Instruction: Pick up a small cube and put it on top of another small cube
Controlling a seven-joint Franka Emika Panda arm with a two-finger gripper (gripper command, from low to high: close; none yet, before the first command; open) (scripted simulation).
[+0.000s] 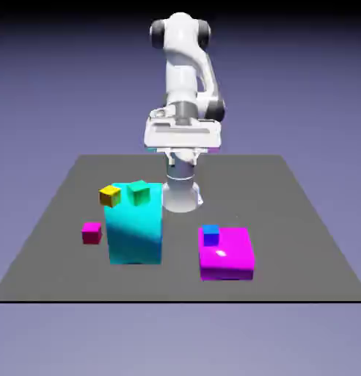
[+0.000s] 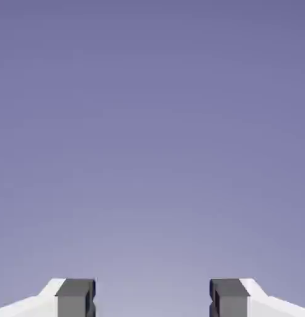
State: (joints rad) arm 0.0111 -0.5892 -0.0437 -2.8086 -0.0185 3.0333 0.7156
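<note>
Gripper (image 2: 152, 300) spread apart, pinching nothing, only backdrop between fingertips (image 2: 75, 297). Small magenta cube (image 1: 92, 233) resting on tabletop (image 1: 301, 220) toward its left edge, just beside tall cyan block (image 1: 135, 233), apart from it.

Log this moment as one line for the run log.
gripper: open, empty, facing backdrop | small magenta cube: on table, untouched | stacking: not started

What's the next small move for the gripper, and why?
Probably tilt the open, empty gripper down toward the small magenta cube: the hand view shows only backdrop between the fingertips, while that cube sits alone on the grey table.
</note>
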